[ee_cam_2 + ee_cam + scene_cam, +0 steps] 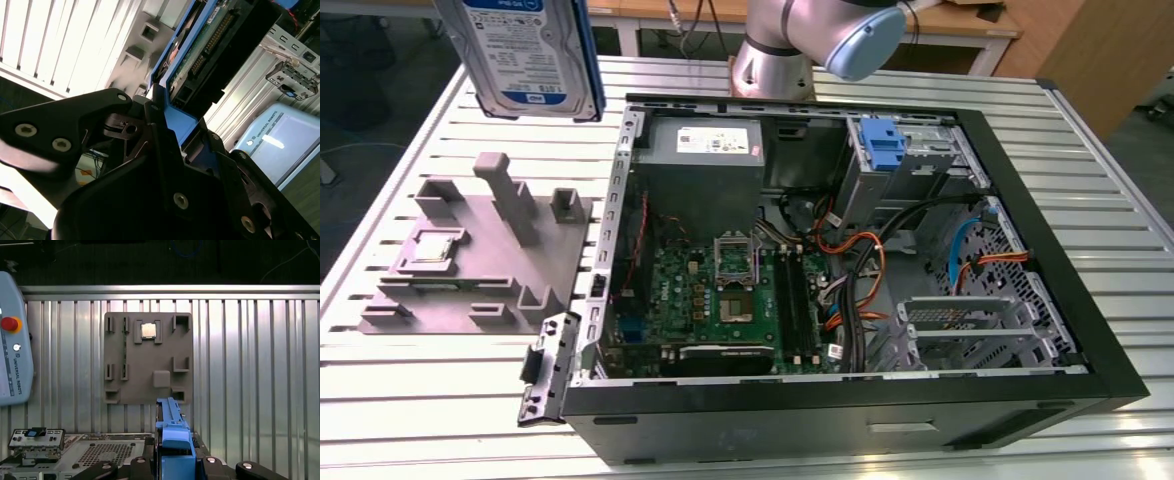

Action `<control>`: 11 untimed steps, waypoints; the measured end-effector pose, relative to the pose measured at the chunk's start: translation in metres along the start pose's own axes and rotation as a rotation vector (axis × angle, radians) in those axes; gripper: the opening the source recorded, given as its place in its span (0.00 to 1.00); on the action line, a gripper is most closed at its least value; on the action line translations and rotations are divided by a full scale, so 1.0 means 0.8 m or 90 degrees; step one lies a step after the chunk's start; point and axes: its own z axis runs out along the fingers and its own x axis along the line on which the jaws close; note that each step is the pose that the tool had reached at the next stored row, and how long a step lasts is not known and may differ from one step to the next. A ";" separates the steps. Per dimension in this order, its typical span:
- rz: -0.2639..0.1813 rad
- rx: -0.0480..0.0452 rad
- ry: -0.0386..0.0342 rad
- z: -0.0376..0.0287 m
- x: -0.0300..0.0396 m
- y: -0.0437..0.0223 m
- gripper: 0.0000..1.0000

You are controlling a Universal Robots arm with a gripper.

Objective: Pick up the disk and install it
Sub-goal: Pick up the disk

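Note:
The disk (523, 48), a silver drive with a blue-and-white label and blue side rails, hangs upright in the air above the table at the exterior view's upper left, over the grey fixture (474, 255). In the first wrist view the disk (172, 432) shows edge-on, its blue rail clamped between the black fingers of my gripper (172, 462). The second wrist view shows the disk's circuit-board side (210, 37) rising out of the gripper (152, 122), which is shut on it.
An open computer case (1087, 330) lies on the slatted table, with a motherboard, cables and a drive bay holding a blue bracket (886, 150). The grey fixture (147, 357) carries a small square chip (148, 330). A teach pendant (12, 340) lies on the table beside it.

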 end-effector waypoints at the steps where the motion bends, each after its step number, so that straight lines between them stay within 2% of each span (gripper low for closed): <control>1: 0.000 0.0000 0.0000 0.0000 0.0000 -0.0012 0.36; 11: 0.000 0.0001 -0.0001 0.0001 -0.0003 -0.0127 0.36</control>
